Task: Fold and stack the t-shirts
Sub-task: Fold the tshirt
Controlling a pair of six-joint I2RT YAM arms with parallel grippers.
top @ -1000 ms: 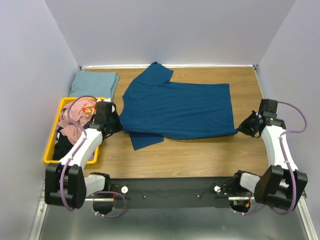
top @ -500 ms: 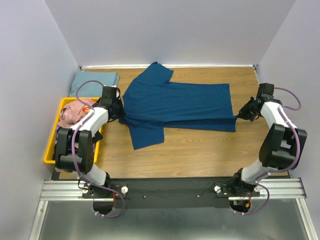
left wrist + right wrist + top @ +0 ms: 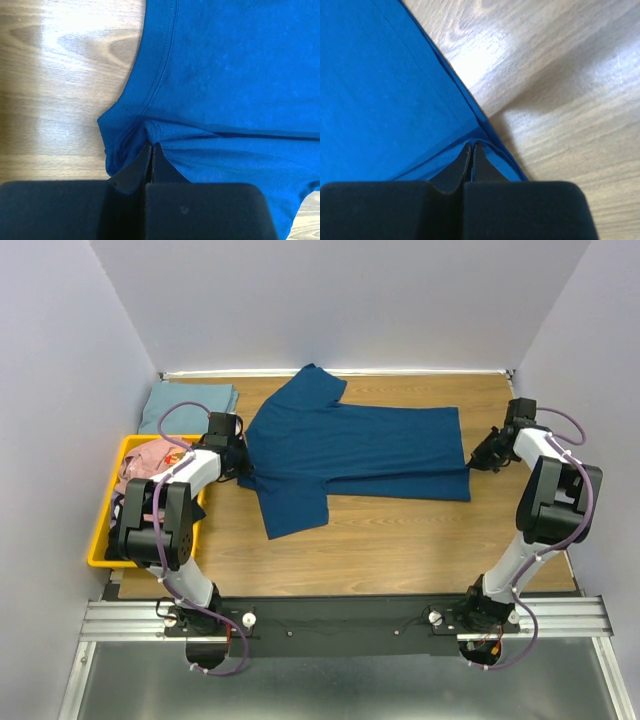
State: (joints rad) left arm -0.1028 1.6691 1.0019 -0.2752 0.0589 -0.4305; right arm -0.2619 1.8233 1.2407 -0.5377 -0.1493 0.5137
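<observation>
My left arm reaches forward on the left side, its elbow folded back above the base and its wrist turned inward to the right. My left gripper sits low, jaws pressed together on a pinch of the shirt. My right arm stretches up the right side, wrist bent in to the left. My right gripper is low too, jaws tight on the shirt's edge. My two grippers face each other, well apart.
</observation>
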